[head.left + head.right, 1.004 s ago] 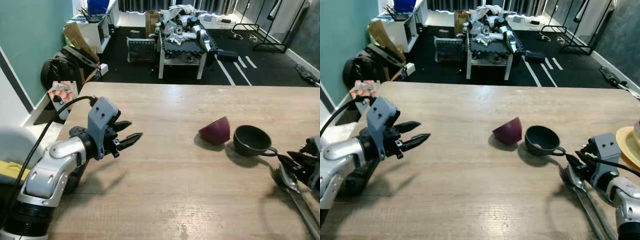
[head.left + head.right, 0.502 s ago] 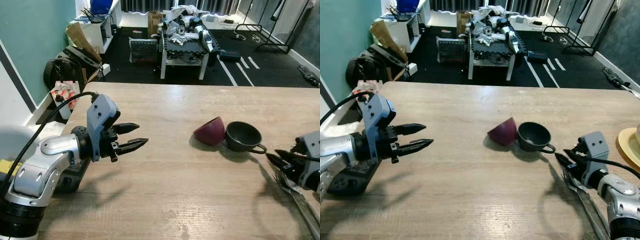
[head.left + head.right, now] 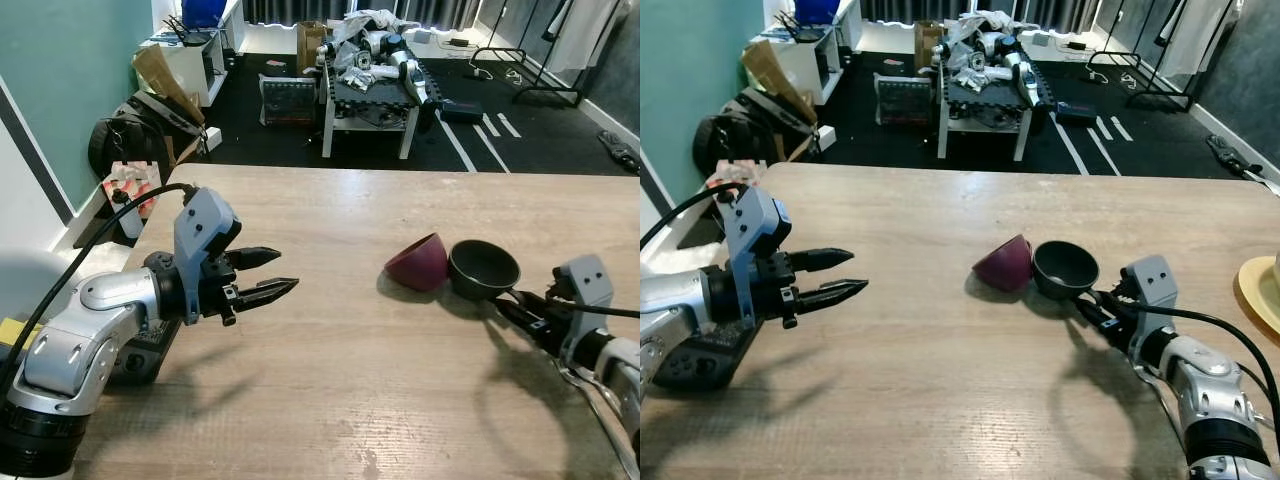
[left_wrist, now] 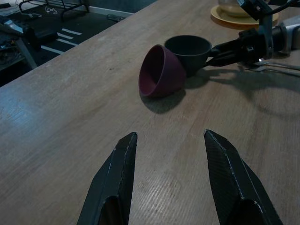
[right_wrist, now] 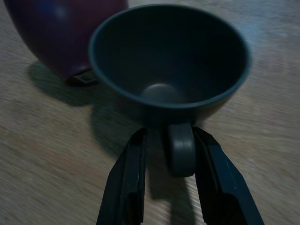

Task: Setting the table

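Since a moment ago the right gripper [image 3: 1092,306] has slid in toward the middle of the table and now has its two fingers set either side of the cup's handle, where before it hung back near the cutlery at the right edge.

Over on the left, the left gripper [image 3: 262,274] is held above the bare wood of the table [image 3: 330,400], its silver forearm reaching in from the near left corner and lying roughly level. Its long black fingers point to the right, toward the crockery, and stand apart with nothing between them.

Near the middle of the table a dark red bowl [image 3: 418,264] lies tipped on its side, its open mouth facing left toward that gripper. Just to its right, touching or nearly touching it, the dark cup [image 3: 483,268] stands upright with its mouth up. Its handle [image 5: 180,148] sticks out to the near right, straight at the right arm.

That right arm comes in low from the near right corner, angled up and left along the table. From its wrist view, the fingers straddle the handle with a small gap on the left side only, so they are parted and not yet clamped.

At the far right edge sits a yellow plate [image 3: 1258,290].
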Controlling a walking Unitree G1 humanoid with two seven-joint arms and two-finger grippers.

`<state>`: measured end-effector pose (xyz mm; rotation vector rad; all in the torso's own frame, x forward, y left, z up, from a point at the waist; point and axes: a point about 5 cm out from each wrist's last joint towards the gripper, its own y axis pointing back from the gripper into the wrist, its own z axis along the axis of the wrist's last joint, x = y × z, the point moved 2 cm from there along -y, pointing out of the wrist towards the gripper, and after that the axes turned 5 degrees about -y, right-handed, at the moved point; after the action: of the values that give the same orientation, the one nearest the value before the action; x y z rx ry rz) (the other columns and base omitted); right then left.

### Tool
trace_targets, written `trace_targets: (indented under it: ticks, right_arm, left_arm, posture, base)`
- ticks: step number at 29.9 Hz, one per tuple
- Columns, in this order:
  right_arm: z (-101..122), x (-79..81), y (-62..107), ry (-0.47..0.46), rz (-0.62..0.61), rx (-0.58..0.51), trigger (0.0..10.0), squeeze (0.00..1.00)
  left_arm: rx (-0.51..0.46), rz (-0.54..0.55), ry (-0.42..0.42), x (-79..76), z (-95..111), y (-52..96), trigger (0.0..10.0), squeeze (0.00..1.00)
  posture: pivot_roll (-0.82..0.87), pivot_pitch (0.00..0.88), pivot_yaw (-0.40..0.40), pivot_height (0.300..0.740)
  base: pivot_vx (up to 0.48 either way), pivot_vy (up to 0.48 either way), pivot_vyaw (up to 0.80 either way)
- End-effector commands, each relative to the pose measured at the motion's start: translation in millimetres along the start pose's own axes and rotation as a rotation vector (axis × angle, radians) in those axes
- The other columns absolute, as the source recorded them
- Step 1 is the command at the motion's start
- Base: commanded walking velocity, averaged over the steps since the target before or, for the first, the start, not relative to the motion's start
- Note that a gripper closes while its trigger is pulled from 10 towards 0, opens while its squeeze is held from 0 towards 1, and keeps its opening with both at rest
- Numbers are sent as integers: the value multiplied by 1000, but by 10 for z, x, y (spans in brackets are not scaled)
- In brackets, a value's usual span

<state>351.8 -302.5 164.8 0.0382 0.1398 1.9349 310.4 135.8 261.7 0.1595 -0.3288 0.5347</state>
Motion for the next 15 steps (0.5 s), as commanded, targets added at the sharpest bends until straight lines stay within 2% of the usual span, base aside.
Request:
trace_targets:
  ticks: [1, 2, 3, 4, 5, 6, 15]
  right_arm:
    - [-80, 19, 4, -20, 10, 23, 8118, 0]
    - [-96, 27, -2, -21, 10, 26, 4706, 0]
    - [-96, 27, -2, -21, 10, 26, 4706, 0]
    - [-105, 26, -5, -25, 6, 26, 1608, 0]
    - [-105, 26, -5, -25, 6, 26, 1608, 0]
    - [-115, 24, -6, -35, 2, 22, 0, 0]
    - [-79, -55, 40, -67, -54, -23, 0, 0]
  left_arm:
    - [7, -7, 0, -36, -8, 16, 10000, 0]
    - [7, -5, 1, -37, -7, 15, 10000, 0]
    - [7, -5, 1, -37, -7, 15, 10000, 0]
    - [7, -2, 2, -37, -6, 14, 10000, 0]
    - [7, -2, 2, -37, -6, 14, 10000, 0]
    - [12, 7, 2, -29, -14, 13, 10000, 0]
    - [12, 16, 10, -39, -36, -4, 10000, 0]
  posture:
    - [178, 127, 85, 740]
    - [181, 129, 84, 740]
    - [181, 129, 84, 740]
    - [181, 129, 84, 740]
    - [181, 129, 84, 740]
    - [181, 129, 83, 740]
    - [175, 132, 82, 740]
  base:
    - [0, 0, 0]
    - [0, 0, 0]
    - [0, 0, 0]
    - [0, 0, 0]
    - [0, 0, 0]
    - [0, 0, 0]
    - [0, 0, 0]
